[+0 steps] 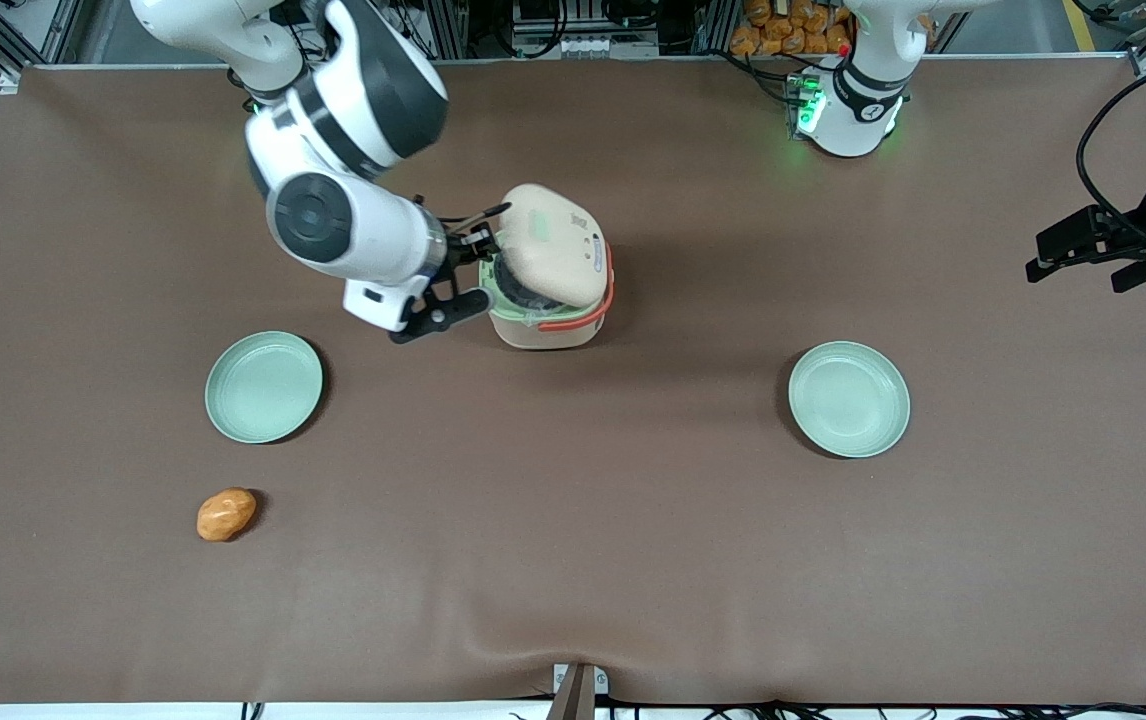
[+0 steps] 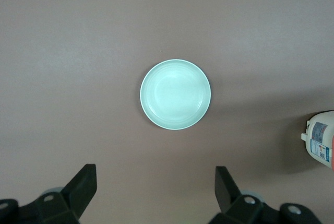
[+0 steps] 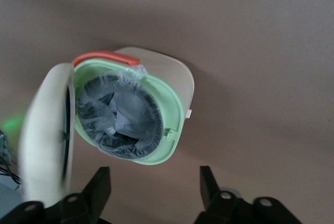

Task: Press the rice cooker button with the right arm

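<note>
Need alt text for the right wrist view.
The rice cooker stands on the brown table with its lid swung open, showing a pot lined with crinkled plastic film. The end effector is open above its green rim.

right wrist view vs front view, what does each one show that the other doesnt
Only the right wrist view clearly shows the rice cooker's inside: the dark inner pot lined with crinkled clear plastic.

Only the front view shows the right arm, two mint-green plates and an orange lump nearer the camera than the working arm's plate.

Both show the cooker with its lid swung up, its coral-orange handle, pale green rim, and the gripper beside the cooker with fingers open.
</note>
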{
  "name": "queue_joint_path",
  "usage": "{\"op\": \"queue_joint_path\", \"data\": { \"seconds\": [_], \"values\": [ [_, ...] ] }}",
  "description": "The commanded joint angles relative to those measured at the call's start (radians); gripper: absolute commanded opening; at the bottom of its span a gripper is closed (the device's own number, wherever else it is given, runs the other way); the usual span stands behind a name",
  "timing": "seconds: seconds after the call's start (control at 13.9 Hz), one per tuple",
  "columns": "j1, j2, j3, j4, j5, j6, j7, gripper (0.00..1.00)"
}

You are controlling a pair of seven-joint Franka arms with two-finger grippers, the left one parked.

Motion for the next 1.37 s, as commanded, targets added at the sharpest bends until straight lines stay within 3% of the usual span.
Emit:
{"op": "queue_joint_path", "data": {
  "seconds": [0.0, 0.22, 0.5, 0.79, 1.08, 1.3],
  "values": [
    [-0.073, -0.057, 0.011, 0.012, -0.003, -0.011, -0.011, 1.0],
    [-0.185, -0.106, 0.013, 0.014, -0.024, -0.011, -0.048, 1.0],
    [-0.326, -0.166, 0.014, 0.014, -0.214, -0.014, -0.249, 1.0],
    [-0.468, -0.184, 0.013, 0.014, -0.256, -0.074, -0.249, 1.0],
    [-0.552, -0.2, 0.01, 0.014, -0.314, -0.077, -0.246, 1.0],
    [-0.561, -0.22, 0.004, 0.023, -0.402, -0.117, -0.246, 1.0]
  ]
}}
